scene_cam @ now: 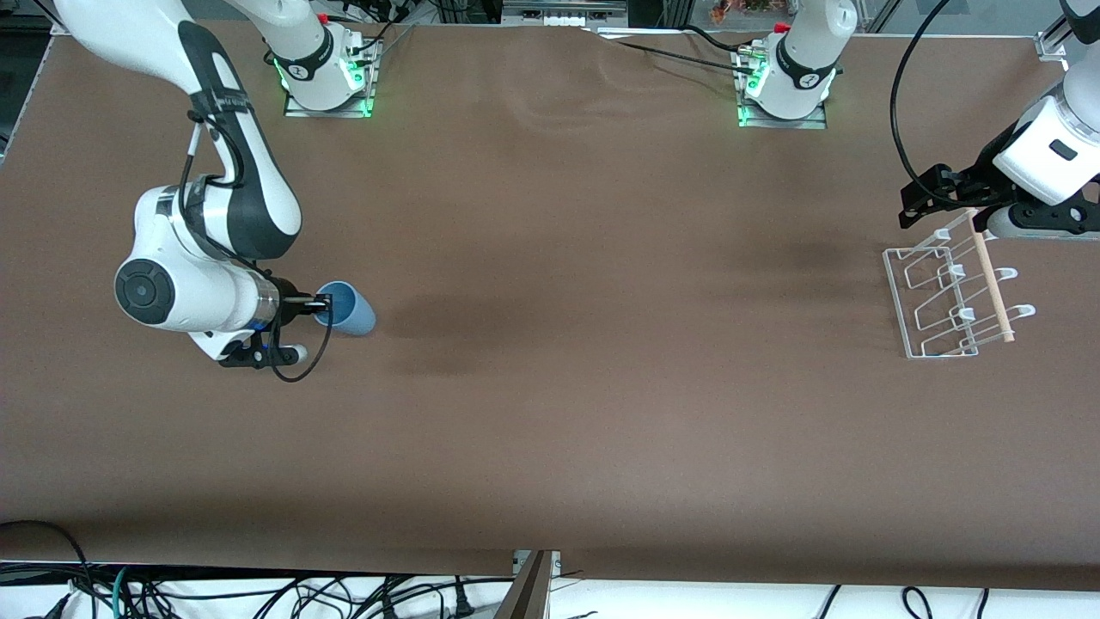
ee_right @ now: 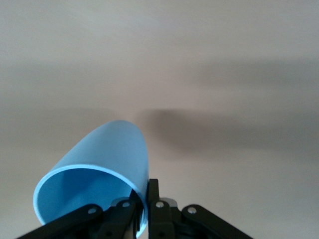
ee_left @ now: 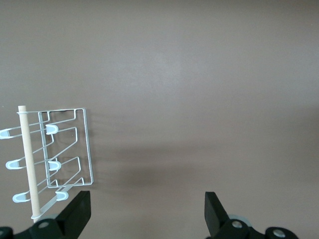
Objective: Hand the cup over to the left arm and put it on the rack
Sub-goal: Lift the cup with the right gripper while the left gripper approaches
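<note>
Right pincer was clamped on the rim of the cup, one finger inside the mouth and one outside on the wall, which you could see really well from the right wrist view, where the fingers pinched the light-blue edge of the cup. It was tipped over on its side in that grip, mouth facing back toward the wrist and bottom pointing toward the middle of the table, over the right arm's end of the table. It wasn't resting on the brown surface but held up well off it, tbh. Left pincer was way over at the other end, hanging over the table just beside the rack, and it wasn't holding anything. From the left wrist view its two black fingers were spread wide apart with only bare brown table between them. That white wire rack stood on the table at the left arm's end, with the wooden rod lying across its hooked prongs. Cup and rack were well apart, basically one at each end.
</note>
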Action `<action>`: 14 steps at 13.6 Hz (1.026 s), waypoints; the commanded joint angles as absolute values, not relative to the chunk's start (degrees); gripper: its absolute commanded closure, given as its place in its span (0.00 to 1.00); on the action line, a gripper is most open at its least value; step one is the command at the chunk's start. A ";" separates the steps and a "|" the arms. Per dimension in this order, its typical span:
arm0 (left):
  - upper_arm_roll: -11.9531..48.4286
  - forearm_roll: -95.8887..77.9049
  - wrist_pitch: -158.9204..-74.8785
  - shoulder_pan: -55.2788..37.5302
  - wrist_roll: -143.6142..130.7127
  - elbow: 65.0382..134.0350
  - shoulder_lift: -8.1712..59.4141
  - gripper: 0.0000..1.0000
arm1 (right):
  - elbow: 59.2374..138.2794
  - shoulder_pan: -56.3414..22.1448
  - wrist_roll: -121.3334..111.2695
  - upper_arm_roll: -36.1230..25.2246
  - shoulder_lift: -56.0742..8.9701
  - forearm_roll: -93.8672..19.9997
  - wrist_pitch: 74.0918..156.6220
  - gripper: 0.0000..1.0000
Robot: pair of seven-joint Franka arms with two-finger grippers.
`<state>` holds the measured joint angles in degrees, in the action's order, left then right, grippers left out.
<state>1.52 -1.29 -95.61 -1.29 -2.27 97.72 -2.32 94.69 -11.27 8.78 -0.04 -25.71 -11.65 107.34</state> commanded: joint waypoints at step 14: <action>7.65 -21.14 -90.88 -5.62 8.58 85.01 12.81 0.00 | 78.50 -28.73 38.75 3.60 -33.21 -54.92 124.69 1.00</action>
